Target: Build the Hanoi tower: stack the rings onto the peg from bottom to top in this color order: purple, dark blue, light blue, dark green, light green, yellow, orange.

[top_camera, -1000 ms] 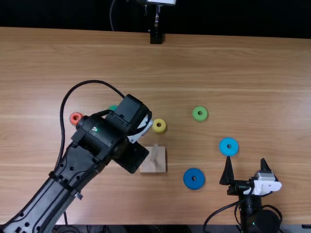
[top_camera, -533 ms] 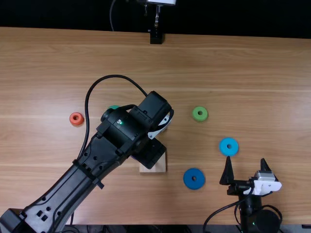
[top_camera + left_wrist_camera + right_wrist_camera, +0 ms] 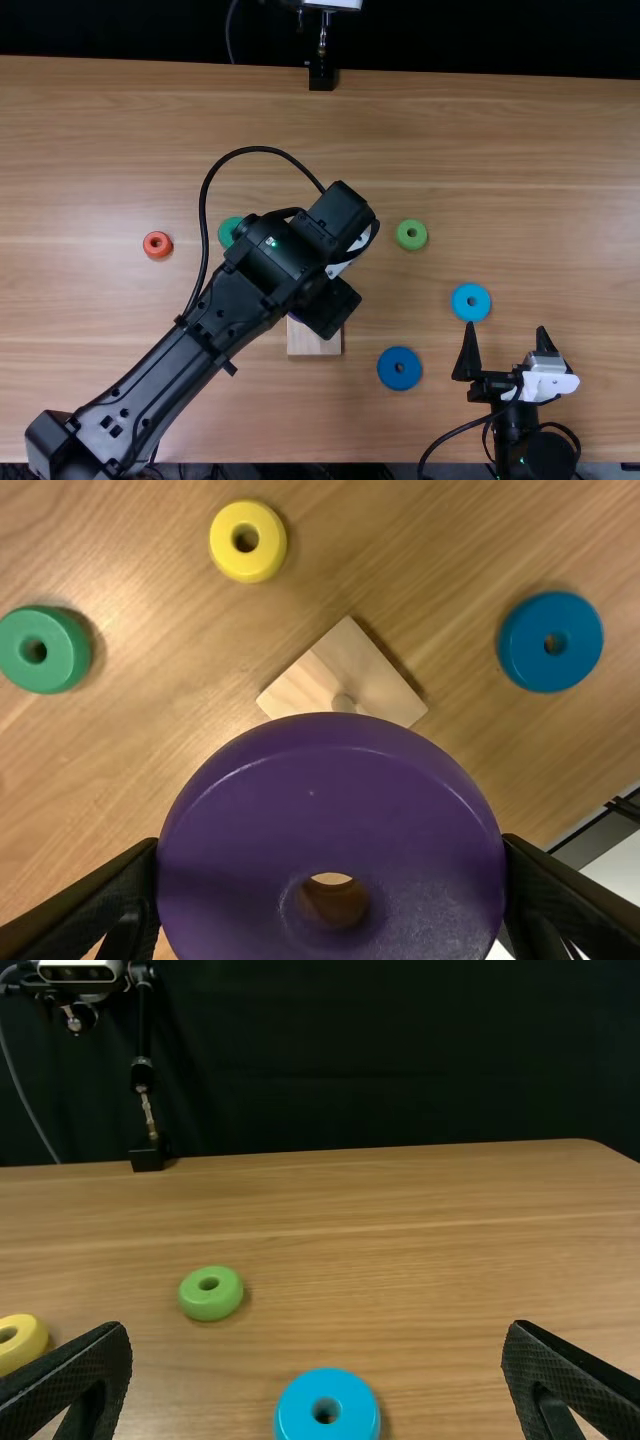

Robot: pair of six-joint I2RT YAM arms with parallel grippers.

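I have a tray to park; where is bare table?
Beyond the light green ring, a wide strip runs bare to the table's far edge. Another lies right of the light blue ring. It is crowded at the wooden base: the left gripper holds the purple ring close by, with the dark blue ring nearby.

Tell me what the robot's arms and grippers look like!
The left arm and right arm are black; a black cable loops over the left one. The left gripper and right gripper each have a white piece and two flat black fingers.
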